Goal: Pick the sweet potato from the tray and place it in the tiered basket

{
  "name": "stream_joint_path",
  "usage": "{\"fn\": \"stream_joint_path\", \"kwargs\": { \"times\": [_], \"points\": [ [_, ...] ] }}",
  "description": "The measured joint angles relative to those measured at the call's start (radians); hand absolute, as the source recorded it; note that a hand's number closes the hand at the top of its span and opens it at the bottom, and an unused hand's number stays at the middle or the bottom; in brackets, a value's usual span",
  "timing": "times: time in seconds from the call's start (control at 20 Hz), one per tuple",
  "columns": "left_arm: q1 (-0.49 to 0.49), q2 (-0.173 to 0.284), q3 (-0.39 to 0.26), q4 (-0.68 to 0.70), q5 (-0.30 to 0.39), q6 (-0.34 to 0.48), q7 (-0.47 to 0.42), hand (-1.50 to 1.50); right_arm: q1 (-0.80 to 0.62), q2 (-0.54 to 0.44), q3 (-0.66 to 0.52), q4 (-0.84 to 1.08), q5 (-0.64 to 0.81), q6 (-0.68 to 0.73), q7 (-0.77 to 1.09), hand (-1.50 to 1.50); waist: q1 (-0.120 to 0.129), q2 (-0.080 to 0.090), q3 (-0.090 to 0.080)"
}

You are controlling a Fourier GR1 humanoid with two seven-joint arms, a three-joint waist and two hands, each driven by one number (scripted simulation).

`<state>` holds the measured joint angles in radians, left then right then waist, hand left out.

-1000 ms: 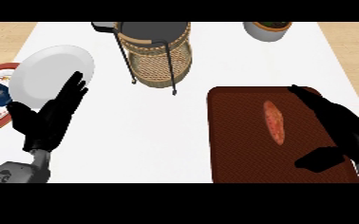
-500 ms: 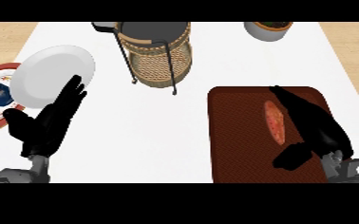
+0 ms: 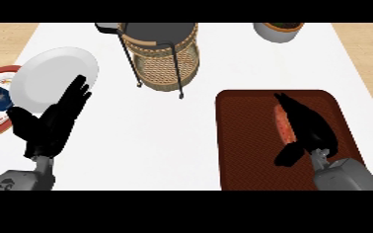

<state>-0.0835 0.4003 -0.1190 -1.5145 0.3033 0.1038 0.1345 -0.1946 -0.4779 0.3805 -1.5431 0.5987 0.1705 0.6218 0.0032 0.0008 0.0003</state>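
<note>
The white tabletop [image 3: 182, 143] lies open in the middle. The brown tray [image 3: 244, 143] sits near right; the tiered basket [image 3: 164, 54] stands far centre, a white plate [image 3: 51, 74] far left. The right hand [image 3: 310, 126], fingers straight, covers the reddish sweet potato [image 3: 281, 126] on the tray. The left hand [image 3: 55, 121] rests open, near left.

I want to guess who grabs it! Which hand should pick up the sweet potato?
Probably the right hand. It is already over the tray, fingers lying partly over the sweet potato. The left hand rests open far across the counter, beside the plate.
</note>
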Motion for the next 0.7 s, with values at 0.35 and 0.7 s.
{"fn": "stream_joint_path", "kwargs": {
  "times": [0.35,0.7],
  "points": [
    [0.027,-0.037,0.024,-0.045,-0.049,-0.016,0.03,0.0,0.006,0.058,-0.043,0.129,0.134,-0.081,-0.097,-1.5,0.0,-0.001,0.0],
    [0.025,-0.069,0.067,-0.048,-0.074,-0.053,0.05,0.0,-0.015,0.078,-0.109,0.243,0.206,-0.091,-0.197,1.5,-0.001,-0.001,0.0]
  ]
}}
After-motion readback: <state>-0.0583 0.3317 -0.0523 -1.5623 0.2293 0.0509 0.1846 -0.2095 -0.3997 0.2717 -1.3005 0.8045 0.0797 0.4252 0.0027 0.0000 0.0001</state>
